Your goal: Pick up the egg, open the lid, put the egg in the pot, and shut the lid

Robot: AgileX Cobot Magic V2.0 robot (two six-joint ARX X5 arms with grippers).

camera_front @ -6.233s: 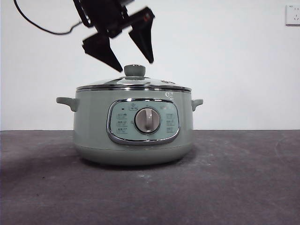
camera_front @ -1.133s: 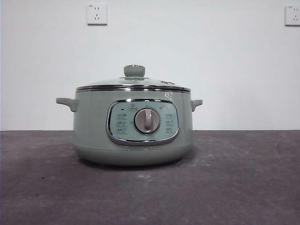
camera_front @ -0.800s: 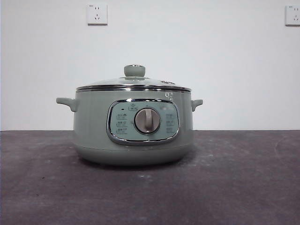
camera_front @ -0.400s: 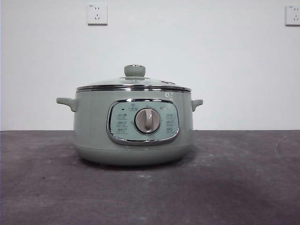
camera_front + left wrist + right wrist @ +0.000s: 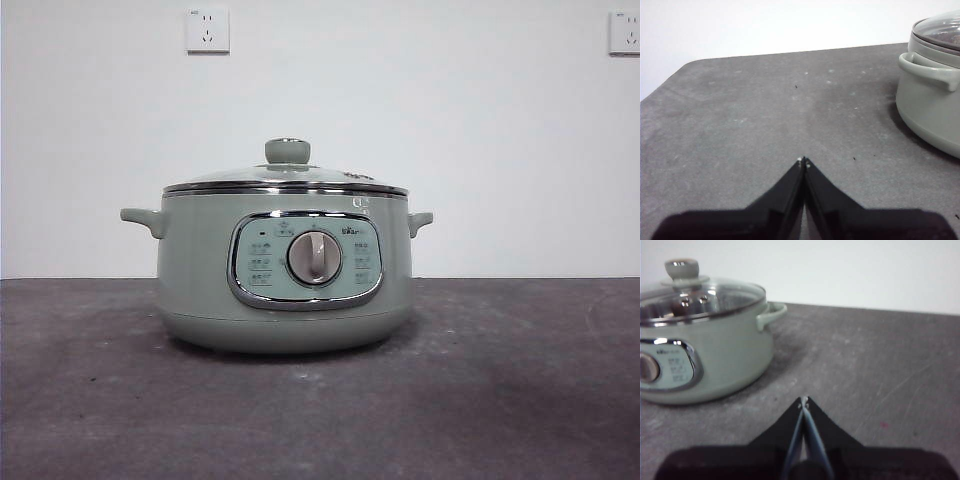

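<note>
The pale sage-green pot (image 5: 285,300) stands in the middle of the dark table, its dial facing the front camera. The glass lid (image 5: 287,178) with its green knob sits closed on the pot. The egg is out of view. My left gripper (image 5: 803,161) is shut with nothing in it, low over bare table beside the pot (image 5: 932,110), on its handle side. My right gripper (image 5: 803,400) is also shut and empty, off the other side of the pot (image 5: 700,365), whose lid (image 5: 700,297) shows clearly. Neither gripper appears in the front view.
The dark grey table (image 5: 500,400) spreads around the pot, and its rounded corner (image 5: 680,70) shows in the left wrist view. Two wall sockets (image 5: 207,30) hang on the white wall behind.
A gripper that hung open over the lid's knob 5.6 s ago has left the front view. Over the last second and a half nothing on the table has moved.
</note>
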